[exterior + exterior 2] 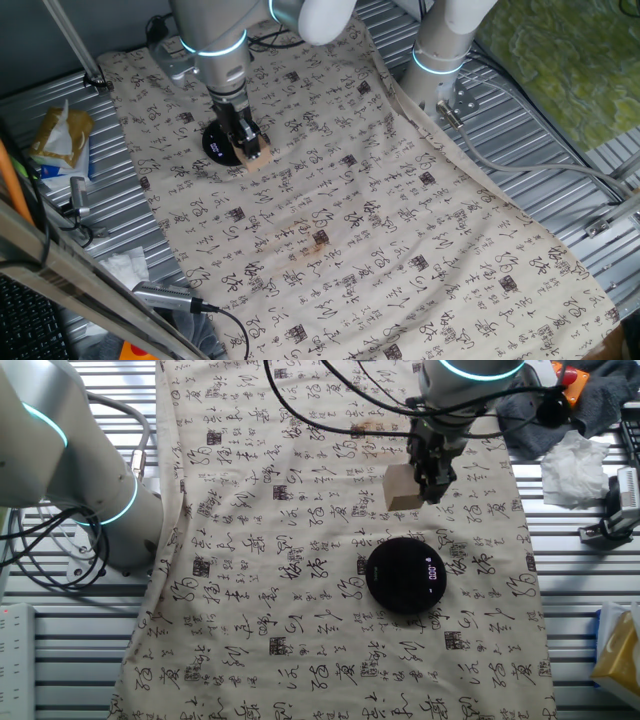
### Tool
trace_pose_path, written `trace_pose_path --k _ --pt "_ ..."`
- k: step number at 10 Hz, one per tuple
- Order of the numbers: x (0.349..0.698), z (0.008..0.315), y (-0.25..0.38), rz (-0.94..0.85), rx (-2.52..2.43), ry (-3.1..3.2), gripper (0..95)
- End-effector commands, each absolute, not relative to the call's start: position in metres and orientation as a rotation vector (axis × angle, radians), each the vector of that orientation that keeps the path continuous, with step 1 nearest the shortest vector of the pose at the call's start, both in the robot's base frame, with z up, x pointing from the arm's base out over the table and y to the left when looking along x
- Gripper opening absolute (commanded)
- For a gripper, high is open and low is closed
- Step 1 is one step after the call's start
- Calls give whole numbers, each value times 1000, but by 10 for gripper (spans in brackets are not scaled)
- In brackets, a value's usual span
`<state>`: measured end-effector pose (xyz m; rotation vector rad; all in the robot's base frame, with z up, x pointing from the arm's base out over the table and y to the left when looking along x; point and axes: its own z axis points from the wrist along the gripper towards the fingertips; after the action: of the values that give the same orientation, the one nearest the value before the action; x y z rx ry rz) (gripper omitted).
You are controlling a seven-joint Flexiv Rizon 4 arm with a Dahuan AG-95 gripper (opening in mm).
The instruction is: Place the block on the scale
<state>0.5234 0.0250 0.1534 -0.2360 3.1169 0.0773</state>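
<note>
The block [400, 489] is a small pale tan wooden cube, held at the tips of my gripper [430, 482]. The gripper is shut on the block, and its dark fingers cover the block's right side. The scale [405, 573] is a flat round black disc with a lit display, lying on the printed cloth just in front of the block in this view. In one fixed view, the gripper [249, 143] stands beside the scale [217, 144] and partly hides it, with the block [258, 159] at its tips, next to the disc's edge.
A second arm's base [440, 60] stands at the cloth's far edge. A yellow packet [60, 135], crumpled tissue [578, 465], cables and a corded tool [165, 297] lie on the ribbed metal table around the cloth. A brown stain [318, 240] marks the cloth.
</note>
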Motion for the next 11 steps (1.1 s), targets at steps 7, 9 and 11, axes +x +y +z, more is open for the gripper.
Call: trace_pose_path --k 7,9,11 --pt "523 153 25 49 -261 3127 0" --pt "524 153 25 27 -230 3138 0" --pt "525 150 23 27 -223 3135 0"
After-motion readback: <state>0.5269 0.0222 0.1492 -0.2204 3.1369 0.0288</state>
